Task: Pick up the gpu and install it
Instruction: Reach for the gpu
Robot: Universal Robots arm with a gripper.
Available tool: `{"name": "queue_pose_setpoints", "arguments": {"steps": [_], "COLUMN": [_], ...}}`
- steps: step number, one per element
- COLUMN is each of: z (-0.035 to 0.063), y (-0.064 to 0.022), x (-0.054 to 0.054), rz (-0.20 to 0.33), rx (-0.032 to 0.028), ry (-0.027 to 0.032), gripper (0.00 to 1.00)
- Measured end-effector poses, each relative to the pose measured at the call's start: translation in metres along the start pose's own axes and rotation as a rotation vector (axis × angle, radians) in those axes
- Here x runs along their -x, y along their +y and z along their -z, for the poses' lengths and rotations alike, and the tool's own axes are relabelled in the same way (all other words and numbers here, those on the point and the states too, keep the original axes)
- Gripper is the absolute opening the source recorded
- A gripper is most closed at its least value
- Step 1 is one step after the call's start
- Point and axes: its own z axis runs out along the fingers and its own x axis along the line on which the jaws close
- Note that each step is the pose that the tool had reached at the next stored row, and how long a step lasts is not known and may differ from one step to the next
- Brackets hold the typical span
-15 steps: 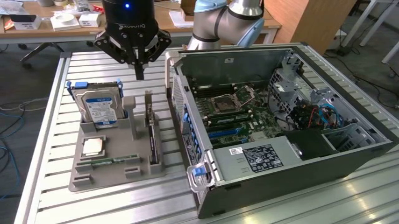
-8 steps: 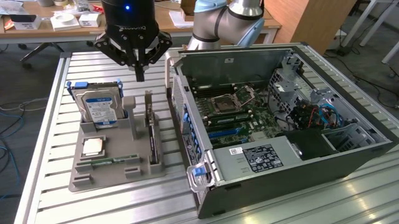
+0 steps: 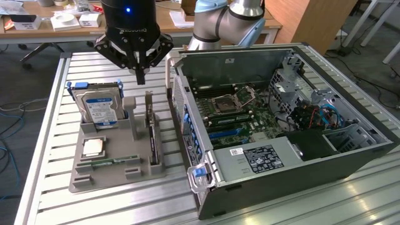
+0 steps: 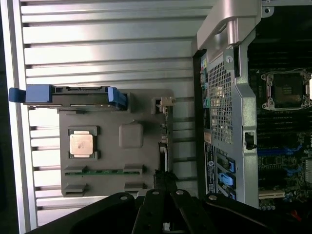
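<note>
Black jaws, pinched together and holding nothing, hang above the grey holder (image 3: 119, 176) at the end that carries the hard drive (image 3: 99, 105). Their tips point down roughly between the holder's upright post and the gpu (image 3: 151, 133). The gpu stands on its long edge in a slot along the holder's side nearest the computer case (image 3: 300, 159), untouched. Seen from the wrist, it is only a thin dark line (image 4: 165, 151). The first hazard, as I judge it, is a descent with the jaws shut: the tips would strike the card's top edge or the post instead of straddling the card. A card this thin leaves little margin, so a small sideways error could put one finger on the holder's slot wall, or clip the case wall that rises just beside the holder. A grip near one end could let the card tilt and bind in its slot, dragging the holder across the counter (image 3: 125, 206). The memory stick (image 3: 115, 161) and the processor chip (image 3: 92, 147), on the holder's other side, look safely apart from all this.
</note>
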Motion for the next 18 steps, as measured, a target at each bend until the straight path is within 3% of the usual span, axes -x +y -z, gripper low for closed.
{"name": "queue_pose_setpoints", "arguments": {"steps": [11, 18], "z": [0.0000, 0.0003], "y": [-0.0004, -0.0083], "x": [0.0000, 0.0006], "rz": [0.000, 0.000], "rx": [0.0001, 0.0002], "ry": [0.0000, -0.0001], "gripper": [0.10, 0.10]}}
